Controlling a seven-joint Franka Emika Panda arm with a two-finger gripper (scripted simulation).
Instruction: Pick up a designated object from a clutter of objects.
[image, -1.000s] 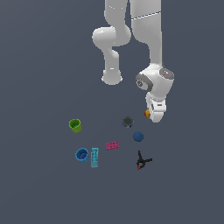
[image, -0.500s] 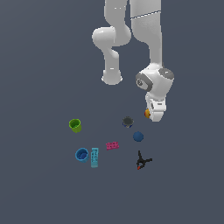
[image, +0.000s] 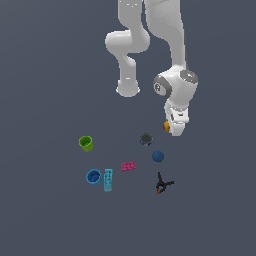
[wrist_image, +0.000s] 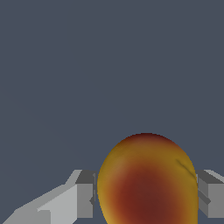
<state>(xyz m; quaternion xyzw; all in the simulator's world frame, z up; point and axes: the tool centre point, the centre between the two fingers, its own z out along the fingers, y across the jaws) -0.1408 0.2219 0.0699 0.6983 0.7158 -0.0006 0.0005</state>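
The designated object (image: 166, 126), an orange-yellow fruit with a reddish patch, shows at the edge of my white gripper (image: 173, 131) at the exterior view's right. In the wrist view the fruit (wrist_image: 146, 183) fills the space between the grey fingers (wrist_image: 85, 197), which press against both of its sides. My gripper (wrist_image: 146, 199) is shut on it. The rest of the clutter of objects lies lower in the exterior view, apart from the gripper.
A dark round piece (image: 145, 139) and a blue ball (image: 158, 156) lie closest to the gripper. Further off are a black-red clamp (image: 162, 184), a pink brick (image: 128, 166), a cyan bar (image: 108, 179), a blue cup (image: 93, 176) and a green cup (image: 86, 143).
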